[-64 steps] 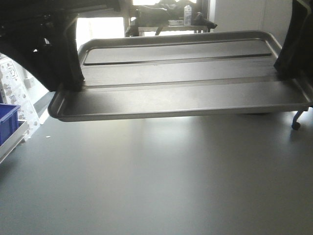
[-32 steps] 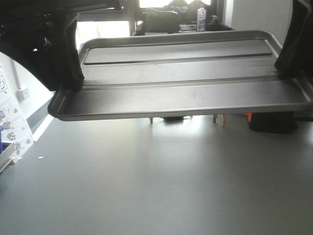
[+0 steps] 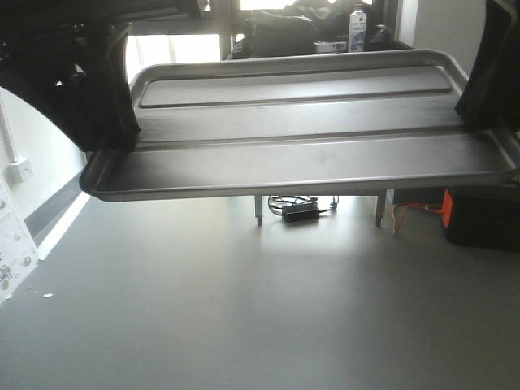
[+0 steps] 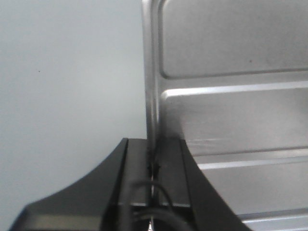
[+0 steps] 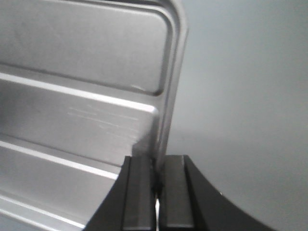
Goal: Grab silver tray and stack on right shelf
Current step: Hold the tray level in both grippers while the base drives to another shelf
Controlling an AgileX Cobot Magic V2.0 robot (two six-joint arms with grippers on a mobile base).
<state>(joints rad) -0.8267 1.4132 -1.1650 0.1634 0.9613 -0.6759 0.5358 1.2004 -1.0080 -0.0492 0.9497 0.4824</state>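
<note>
The silver tray [image 3: 309,154] hangs level in the air across the front view, its two long ribs showing. My left gripper [image 3: 114,134] is shut on its left rim and my right gripper [image 3: 481,110] is shut on its right rim. In the left wrist view the black fingers of the left gripper [image 4: 154,144] pinch the rolled edge of the tray [image 4: 231,106]. The right wrist view shows the same for the right gripper [image 5: 155,161], clamped on the tray [image 5: 82,96] near a rounded corner. The right shelf is out of view.
Grey floor [image 3: 244,309] stretches below the tray. Beyond it stand table legs [image 3: 258,210], a power adapter with cables [image 3: 299,213] and a black box with orange trim [image 3: 479,218]. A white bottle [image 3: 357,24] stands behind. A white panel [image 3: 12,240] is at the left edge.
The background has shifted while the tray and both grippers keep their place in view. The blue bin at the left has left the view. Table legs, adapter and black box have appeared under the tray.
</note>
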